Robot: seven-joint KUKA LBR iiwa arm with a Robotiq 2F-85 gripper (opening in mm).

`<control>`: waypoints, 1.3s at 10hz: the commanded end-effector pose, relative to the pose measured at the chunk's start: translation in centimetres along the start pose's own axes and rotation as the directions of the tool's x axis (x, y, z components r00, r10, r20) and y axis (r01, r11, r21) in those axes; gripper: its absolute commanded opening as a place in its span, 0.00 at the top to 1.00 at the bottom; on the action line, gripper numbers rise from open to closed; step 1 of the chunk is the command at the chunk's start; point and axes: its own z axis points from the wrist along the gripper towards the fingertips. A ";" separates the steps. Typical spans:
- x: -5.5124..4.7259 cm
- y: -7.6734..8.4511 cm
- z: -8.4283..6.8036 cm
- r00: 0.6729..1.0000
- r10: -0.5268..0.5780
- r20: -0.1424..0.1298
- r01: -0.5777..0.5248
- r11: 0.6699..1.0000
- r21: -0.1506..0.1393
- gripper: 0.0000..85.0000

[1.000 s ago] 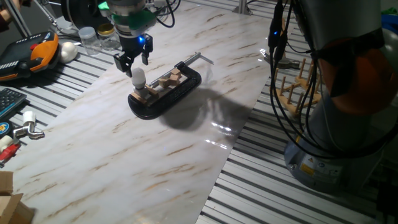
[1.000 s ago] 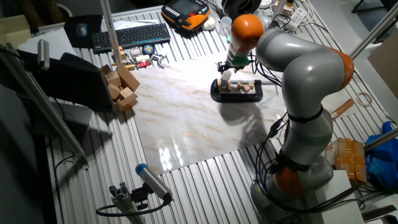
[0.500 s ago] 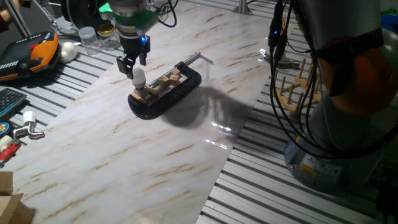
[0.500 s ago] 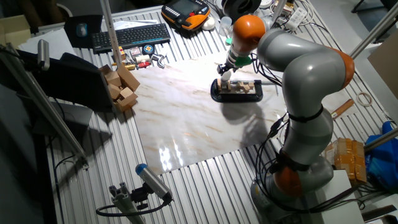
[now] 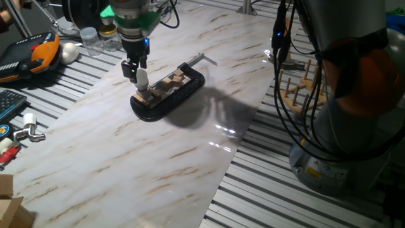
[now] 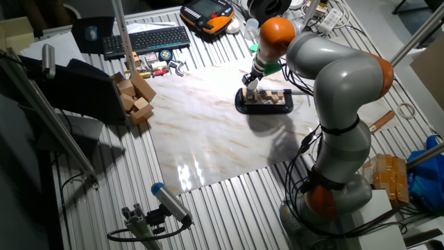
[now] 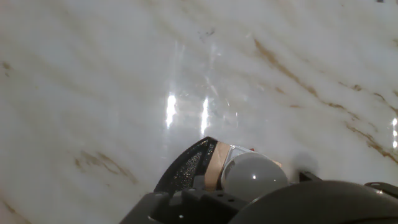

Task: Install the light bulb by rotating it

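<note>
The light bulb (image 5: 142, 78), a small frosted white globe, stands upright at the left end of the black clamp (image 5: 180, 90), among small wooden blocks (image 5: 171, 81). My gripper (image 5: 135, 69) hangs straight above it, and its two fingers are still part open around the top of the bulb's globe. In the other fixed view the gripper (image 6: 252, 80) sits over the bulb (image 6: 253, 86) on the clamp (image 6: 264, 105). In the hand view the bulb (image 7: 252, 175) fills the lower middle, beside a wooden block (image 7: 217, 167) and the clamp's black edge (image 7: 186, 167). Its screw base is hidden.
Clear jars (image 5: 95, 38), a white egg-shaped ball (image 5: 68, 52) and an orange pendant (image 5: 38, 54) lie at the back left. A wooden peg rack (image 5: 302, 88) stands right of the marble board (image 5: 145, 158). Wooden blocks (image 6: 135, 97) and a keyboard (image 6: 142, 40) lie further off.
The fingers stood part open around the bulb a second ago. They have kept the same opening while the hand turned slightly. The bulb and clamp have stayed in place.
</note>
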 end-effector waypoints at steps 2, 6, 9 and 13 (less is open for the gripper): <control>0.0 0.0 0.2 0.971 -0.238 0.007 0.238 0.971 -0.033 0.20; 0.1 -0.1 0.2 0.973 -0.233 -0.002 0.233 0.972 -0.022 0.20; 0.2 -0.2 0.3 0.978 -0.208 -0.021 0.208 0.978 -0.015 0.20; 0.3 -0.2 0.1 0.982 -0.185 -0.040 0.185 0.983 -0.009 0.20</control>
